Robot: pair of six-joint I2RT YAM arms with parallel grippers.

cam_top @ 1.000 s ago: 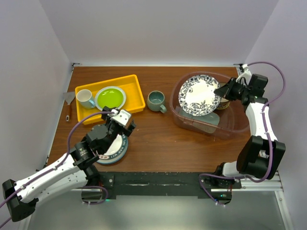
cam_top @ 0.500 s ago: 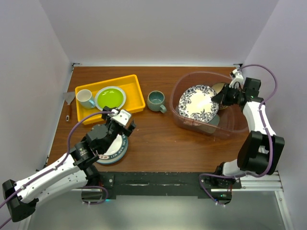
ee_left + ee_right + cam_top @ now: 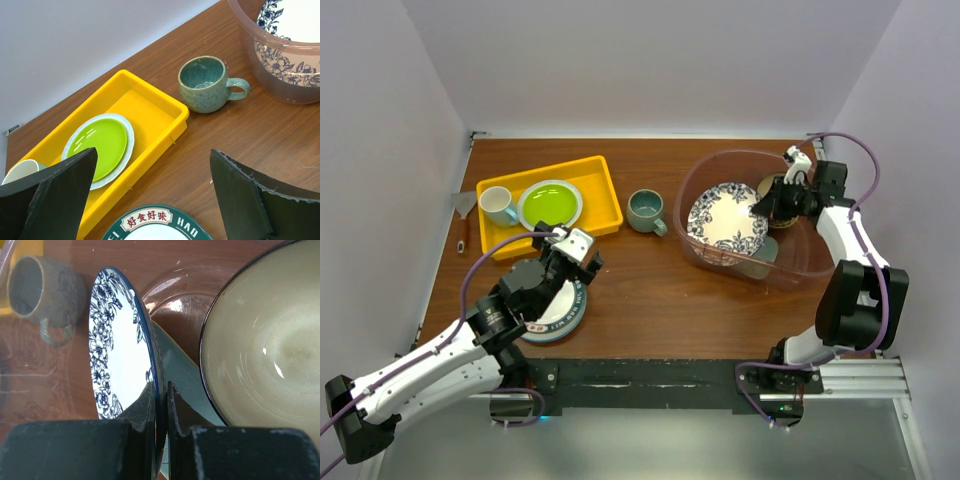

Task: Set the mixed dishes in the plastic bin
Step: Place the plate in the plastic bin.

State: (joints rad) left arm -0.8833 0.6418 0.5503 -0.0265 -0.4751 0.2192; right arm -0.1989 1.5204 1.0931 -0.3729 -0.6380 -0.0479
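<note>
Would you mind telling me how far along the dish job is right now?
Done: the bowl and mint tray lie in the bin. In hand: the right fingers pinch the blue plate by its rim, holding it tilted inside the bin, not yet released. Left: the mug stands on the table beside the bin, and the white plate lies under the open left fingers, ungripped.

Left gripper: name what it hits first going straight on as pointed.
The left gripper would probably pass over the table and first meet something far off, perhaps the back wall; depth unclear.
</note>
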